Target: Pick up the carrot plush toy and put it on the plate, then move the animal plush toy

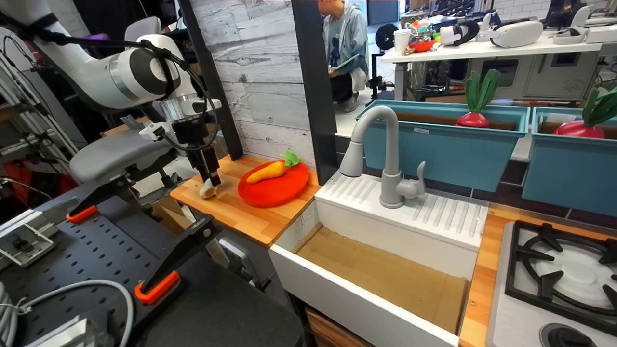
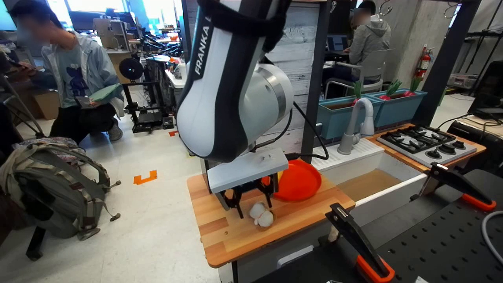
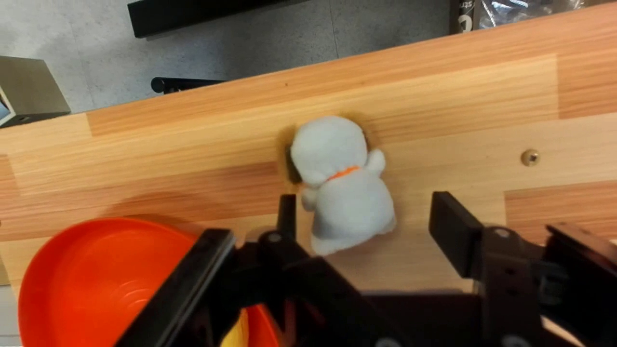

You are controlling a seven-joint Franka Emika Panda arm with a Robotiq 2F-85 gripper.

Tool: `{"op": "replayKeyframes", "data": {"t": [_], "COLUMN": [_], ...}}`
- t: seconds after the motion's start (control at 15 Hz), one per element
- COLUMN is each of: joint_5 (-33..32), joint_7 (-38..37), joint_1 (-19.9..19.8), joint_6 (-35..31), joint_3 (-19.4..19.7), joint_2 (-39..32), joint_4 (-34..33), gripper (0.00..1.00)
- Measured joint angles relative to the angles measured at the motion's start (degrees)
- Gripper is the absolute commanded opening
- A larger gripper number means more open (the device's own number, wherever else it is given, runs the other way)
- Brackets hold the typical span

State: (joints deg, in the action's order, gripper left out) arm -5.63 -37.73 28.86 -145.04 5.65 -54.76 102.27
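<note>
Over the worktop (image 1: 231, 207), claw (image 3: 364, 207): fingers (image 3: 288, 212) apart, nothing clamped.
Animal plush toy (image 3: 343, 188): lying on the worktop, its lower body between the fingertips in the wrist view, wood showing on both sides, a little nearer the finger toward the plate (image 1: 279, 193); its head reaches out beyond them.
Toy's long axis: head toward the worktop's edge, roughly crosswise to the closing direction, so a pinch should land across the body.
Coming move: presumably lower, edge toward the plate and reach out to the waist, then close; off-centre, one finger may nudge it first.
Carrot plush toy (image 1: 268, 171): resting on the plate; that part looks done.
</note>
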Motion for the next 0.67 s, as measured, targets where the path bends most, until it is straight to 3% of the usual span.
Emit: {"op": "replayKeyframes", "data": {"t": [0.4, 0.67], "joint_5": [0.01, 0.19], "joint_7": [0.0, 0.0], "joint_1": [-0.19, -0.24], "joint_6": [0.0, -0.24], "joint_3": [0.07, -0.42], "joint_2": [0.61, 4.9], "joint_4": [-0.67, 1.98], "gripper": [1.0, 1.0]}}
